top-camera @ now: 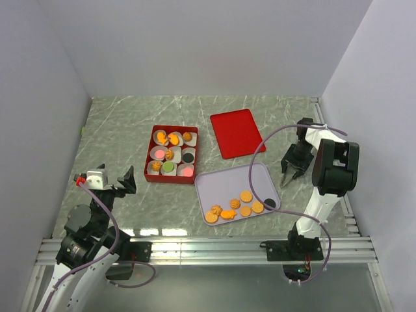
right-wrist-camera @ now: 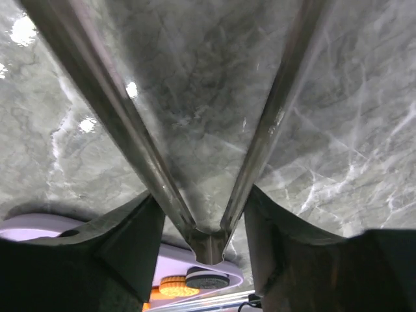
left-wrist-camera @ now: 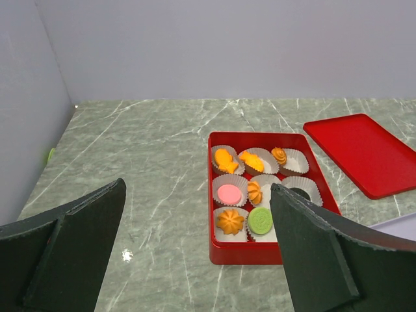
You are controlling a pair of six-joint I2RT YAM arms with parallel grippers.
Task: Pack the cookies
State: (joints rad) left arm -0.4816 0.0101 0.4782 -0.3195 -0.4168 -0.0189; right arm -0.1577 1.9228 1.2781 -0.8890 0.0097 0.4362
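Several orange cookies [top-camera: 234, 208] and one black cookie [top-camera: 269, 203] lie on a lilac tray [top-camera: 221, 185]. More cookies [left-wrist-camera: 247, 188] sit in white paper cups inside the red box [top-camera: 171, 154]. My right gripper [top-camera: 294, 168] hangs over the table just right of the tray, half open around metal tongs [right-wrist-camera: 117, 130]. The tong arms spread apart with only marble showing between them. Below the right gripper [right-wrist-camera: 203, 195] the tray [right-wrist-camera: 39, 227], an orange cookie [right-wrist-camera: 172, 285] and the black cookie [right-wrist-camera: 208, 279] show. My left gripper [top-camera: 114, 179] stands open and empty, left of the box [left-wrist-camera: 273, 250].
The red lid [top-camera: 236, 132] lies flat behind the tray, right of the box. White walls close the table on three sides. A metal rail [top-camera: 208, 250] runs along the near edge, carrying both arm bases.
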